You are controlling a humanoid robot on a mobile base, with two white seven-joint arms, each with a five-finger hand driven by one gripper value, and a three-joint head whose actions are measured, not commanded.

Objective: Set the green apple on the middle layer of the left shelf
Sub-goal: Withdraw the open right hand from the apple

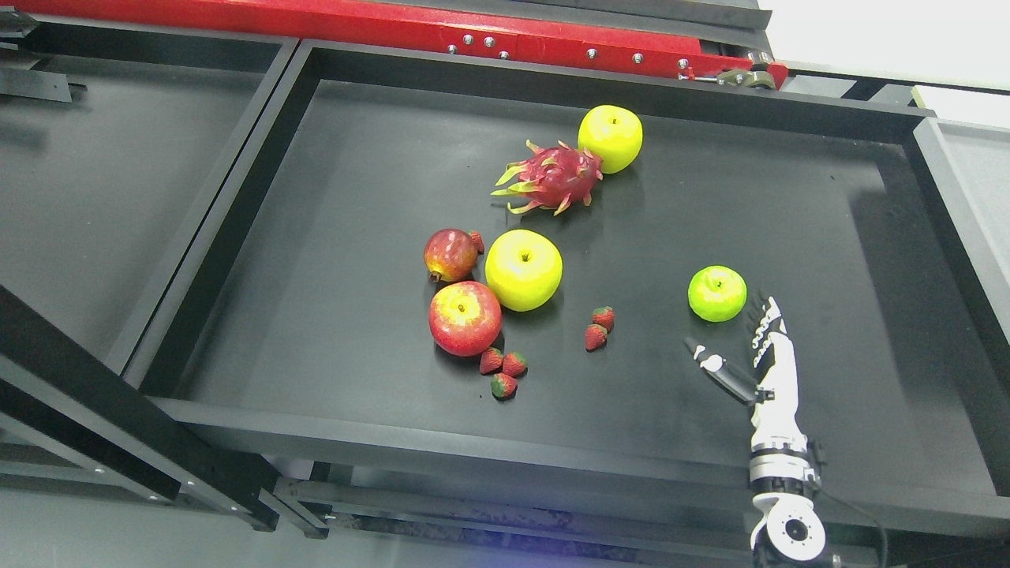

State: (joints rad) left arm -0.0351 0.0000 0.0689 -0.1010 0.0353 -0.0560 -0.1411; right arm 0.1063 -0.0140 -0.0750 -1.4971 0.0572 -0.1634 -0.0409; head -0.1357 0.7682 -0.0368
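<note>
The green apple [716, 293] sits alone on the black tray [789, 197], clear of the other fruit, so it is easy to reach. The right hand [750, 347] hovers just beside it, fingers spread and empty, thumb out, seemingly lined up to grasp.

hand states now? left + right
Left: not in view.
Right hand: open, holding nothing, just short of the green apple.
</note>
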